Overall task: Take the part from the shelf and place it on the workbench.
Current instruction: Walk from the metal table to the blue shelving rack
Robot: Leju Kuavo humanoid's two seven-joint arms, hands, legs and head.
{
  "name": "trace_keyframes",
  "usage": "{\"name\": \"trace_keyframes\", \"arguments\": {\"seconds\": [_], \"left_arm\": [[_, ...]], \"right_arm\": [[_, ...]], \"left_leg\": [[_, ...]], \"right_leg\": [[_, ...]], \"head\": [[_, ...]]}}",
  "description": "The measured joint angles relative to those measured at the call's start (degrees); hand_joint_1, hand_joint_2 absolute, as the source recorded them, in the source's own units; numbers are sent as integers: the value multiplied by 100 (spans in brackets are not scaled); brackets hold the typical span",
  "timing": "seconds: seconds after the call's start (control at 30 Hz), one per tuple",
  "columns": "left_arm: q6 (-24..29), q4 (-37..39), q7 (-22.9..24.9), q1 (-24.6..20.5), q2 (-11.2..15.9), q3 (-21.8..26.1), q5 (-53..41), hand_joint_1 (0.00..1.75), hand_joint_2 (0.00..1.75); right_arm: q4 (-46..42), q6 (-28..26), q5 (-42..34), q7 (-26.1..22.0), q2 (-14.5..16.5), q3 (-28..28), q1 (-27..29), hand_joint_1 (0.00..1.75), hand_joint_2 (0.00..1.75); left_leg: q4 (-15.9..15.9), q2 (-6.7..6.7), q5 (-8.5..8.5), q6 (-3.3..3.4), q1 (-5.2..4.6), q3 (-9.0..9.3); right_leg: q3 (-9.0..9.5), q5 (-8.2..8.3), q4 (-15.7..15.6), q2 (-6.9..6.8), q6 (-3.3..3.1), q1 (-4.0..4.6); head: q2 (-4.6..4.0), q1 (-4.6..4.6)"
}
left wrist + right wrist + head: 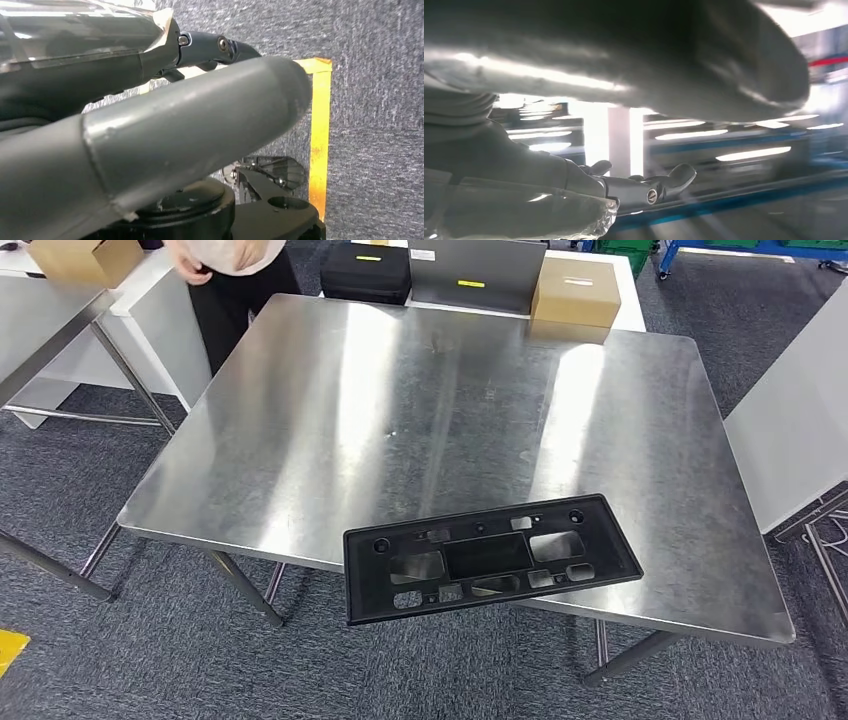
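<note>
The part (pixel 487 558) is a flat black plastic frame with several cut-outs. It lies slightly askew across the front edge of the steel workbench (pixel 400 410), its left end out past the edge over the carpet. No hand shows around it in the head view, and it rests on the workbench. In the right wrist view my right hand (pixel 624 75) is turned up toward ceiling lights, thick thumb across the picture and dark fingers (pixel 649 187) apart from it. My left hand (pixel 190 125) hangs over the carpet with nothing in it.
A person (pixel 235 280) stands at the workbench's far left corner. A cardboard box (pixel 575 295), a grey panel (pixel 475 275) and a black case (pixel 366 272) sit behind the bench. Another steel table (pixel 40 320) is at left, a white surface (pixel 795 430) at right. Yellow floor tape (pixel 320 140) lies below my left hand.
</note>
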Motion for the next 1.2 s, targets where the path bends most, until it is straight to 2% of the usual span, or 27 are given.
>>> {"name": "trace_keyframes", "arguments": {"seconds": [0.07,0.13,0.17,0.33,0.4,0.53,0.63,0.73,0.8,0.87,1.0,1.2], "left_arm": [[6,0,-10,-6,-9,27,-3,0,0],[6,0,-27,-14,-13,33,-31,0,0],[6,1,-32,-16,-14,33,-43,0,0],[6,1,-42,-19,-15,35,-53,0,0],[6,-1,-62,-24,-15,42,-65,0,0],[-16,-1,-110,-38,-2,75,-178,0,0],[-55,1,-21,-47,4,77,-238,0,0],[-113,0,149,-48,4,77,-378,0,0],[-151,1,207,-54,9,74,-474,0,0],[-183,0,233,-59,29,66,-583,0,0],[-290,1,194,-51,146,-29,-891,0,0],[-452,-2,-115,-70,373,-282,-1190,0,0]], "right_arm": [[-75,-813,177,-51,716,-154,58,0,0],[19,-1484,378,-66,1203,-170,84,0,0],[60,-1644,437,-70,1323,-171,81,0,0],[139,-1832,523,-71,1465,-175,73,0,0],[329,-2157,691,-71,1668,-199,47,0,0],[2784,-3451,2330,872,2544,-691,-352,0,0],[3620,-3711,2356,1558,2519,-729,-448,0,0],[5166,-4084,2349,2554,2224,-551,-567,0,0],[6316,-4092,2291,2922,1948,-396,-706,0,87],[7243,-3854,2168,3076,1745,-322,-881,0,175],[8390,-3254,1923,3208,1621,-298,-1150,0,175],[9206,-2789,2048,3347,1666,-129,-1346,0,175]], "left_leg": [[-1,27,-11,-16,12,13],[-3,47,-18,-26,17,26],[-3,50,-20,-29,18,31],[-3,58,-21,-30,17,36],[-4,66,-21,-30,20,41],[-3,77,-19,-30,15,50],[-3,80,-19,-30,21,51],[-3,82,-19,-30,16,50],[-3,90,-20,-30,13,54],[-3,96,-20,-29,13,59],[-3,95,-18,-29,15,62],[-3,95,-18,-30,22,63]], "right_leg": [[5,-3,0,34,-6,12],[11,-5,1,58,-9,16],[13,-5,1,64,-10,16],[16,-5,1,68,-10,15],[19,-7,1,72,-14,15],[28,-5,1,79,-24,12],[32,-6,2,82,-24,17],[34,-5,1,83,-23,16],[33,-4,1,90,-23,14],[34,-4,0,92,-23,12],[38,-4,1,89,-23,12],[40,-5,3,90,-25,15]], "head": [[0,2],[0,1],[0,-1],[0,-2],[0,-2],[0,0],[0,7],[0,5],[0,4],[0,5],[0,4],[0,4]]}}
